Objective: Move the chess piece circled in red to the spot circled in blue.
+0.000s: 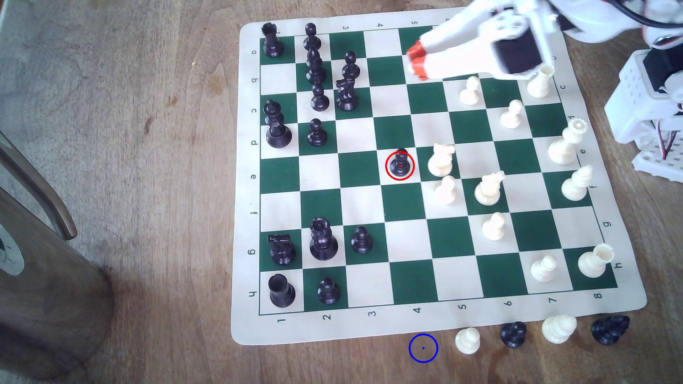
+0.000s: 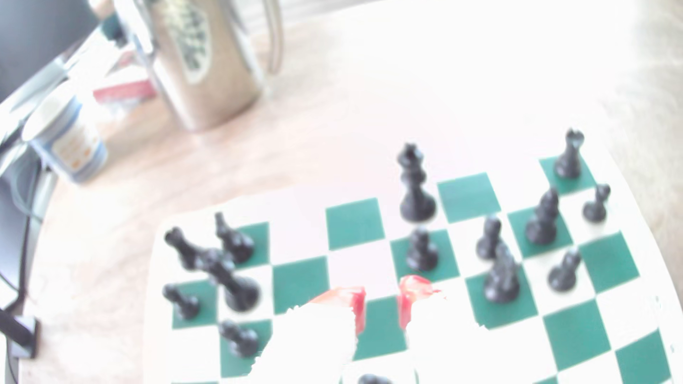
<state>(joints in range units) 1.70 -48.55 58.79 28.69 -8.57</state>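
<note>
Black pawn (image 1: 400, 164) in red ring stands upright on white square near board centre, row e, column 4. White knight (image 1: 441, 159) just beside it at 3 o'clock in exterior view. Blue-ringed spot (image 1: 423, 348) on bare wood table (image 1: 148, 147), off board's near edge, at 6 o'clock from pawn. White pawn (image 1: 467, 340) near spot at 3 o'clock. Gripper (image 1: 417, 64) hovers above board at 12 o'clock from pawn, well apart. In wrist view, red-tipped jaws parted, nothing between them, green square visible in gap.
</note>
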